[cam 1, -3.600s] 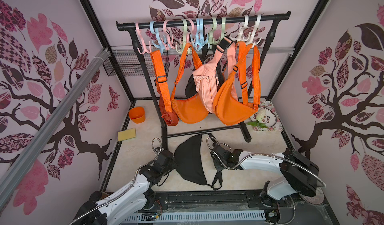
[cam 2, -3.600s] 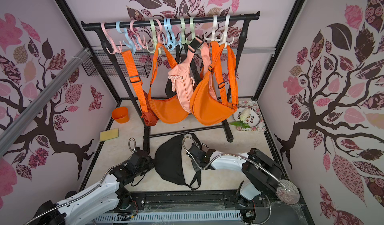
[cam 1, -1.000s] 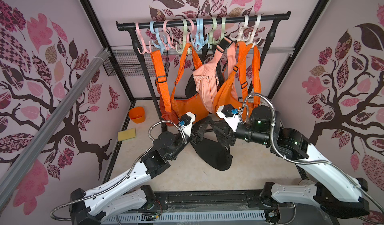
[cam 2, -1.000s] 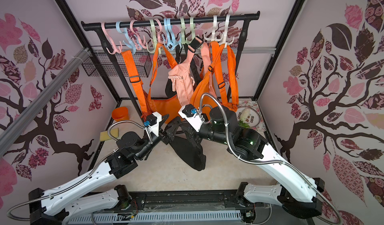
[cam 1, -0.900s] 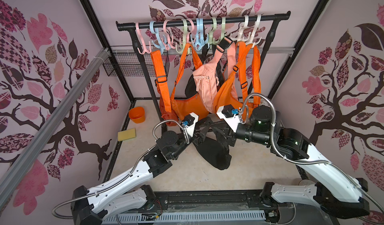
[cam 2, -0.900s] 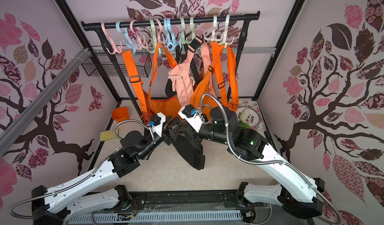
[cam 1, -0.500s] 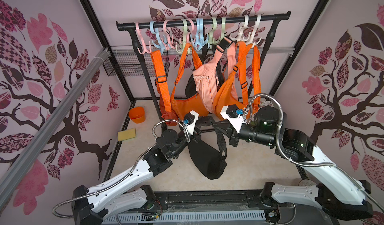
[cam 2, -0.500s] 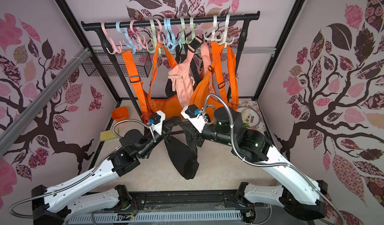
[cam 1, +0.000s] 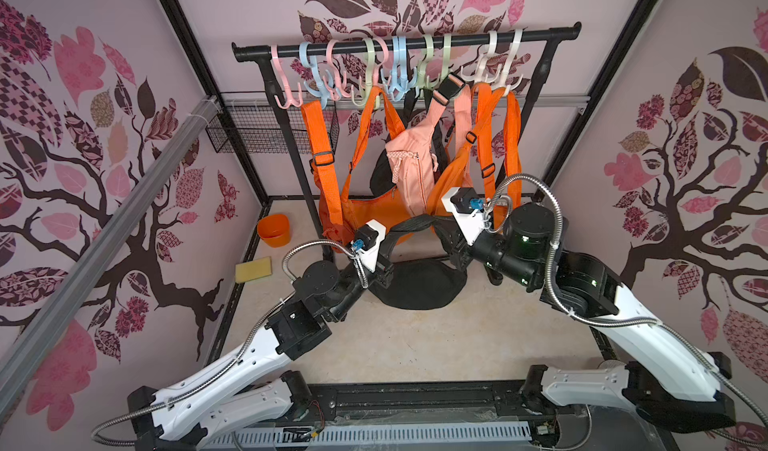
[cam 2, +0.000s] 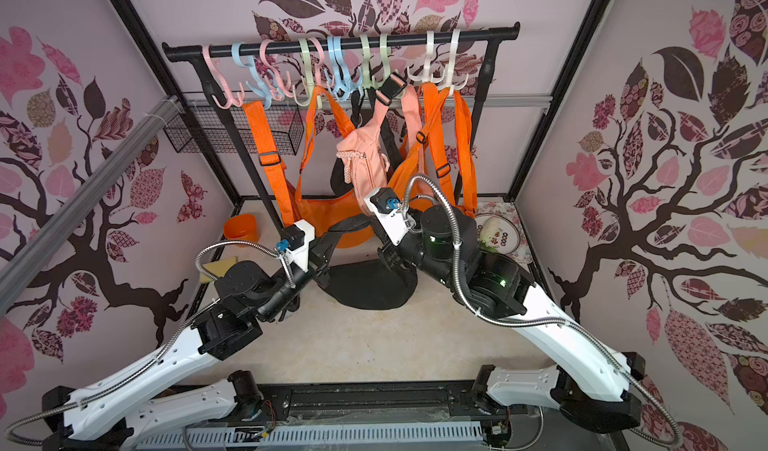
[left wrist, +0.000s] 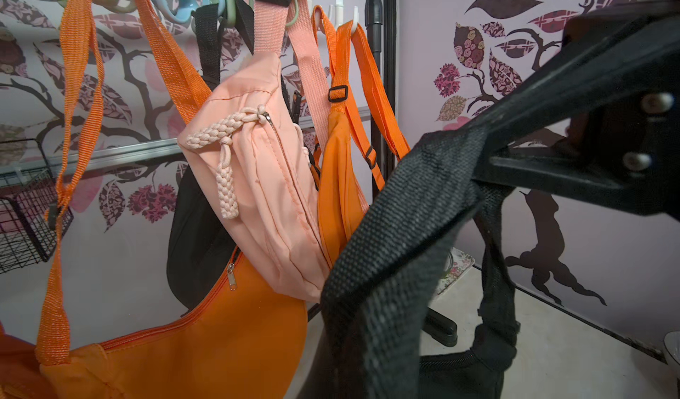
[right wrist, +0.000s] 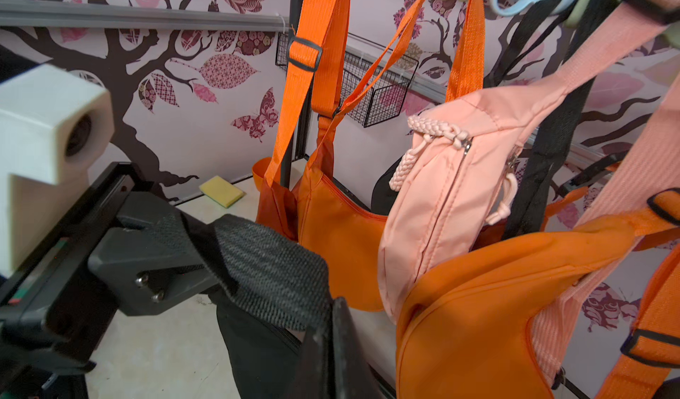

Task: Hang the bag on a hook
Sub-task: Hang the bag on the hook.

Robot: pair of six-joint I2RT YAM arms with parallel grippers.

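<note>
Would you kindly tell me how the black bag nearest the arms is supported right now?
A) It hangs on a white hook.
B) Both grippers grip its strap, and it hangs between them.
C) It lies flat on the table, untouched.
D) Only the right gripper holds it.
B: the strap runs from the left gripper to the right gripper, both shut on it, and the black bag hangs below it.

top views — side by side, high over the robot's base, tilted down and forward at the rack, far, whole booth shared | left wrist: close behind the black strap, facing the peach bag | right wrist: equally close, from the opposite side — same strap, same peach bag
</note>
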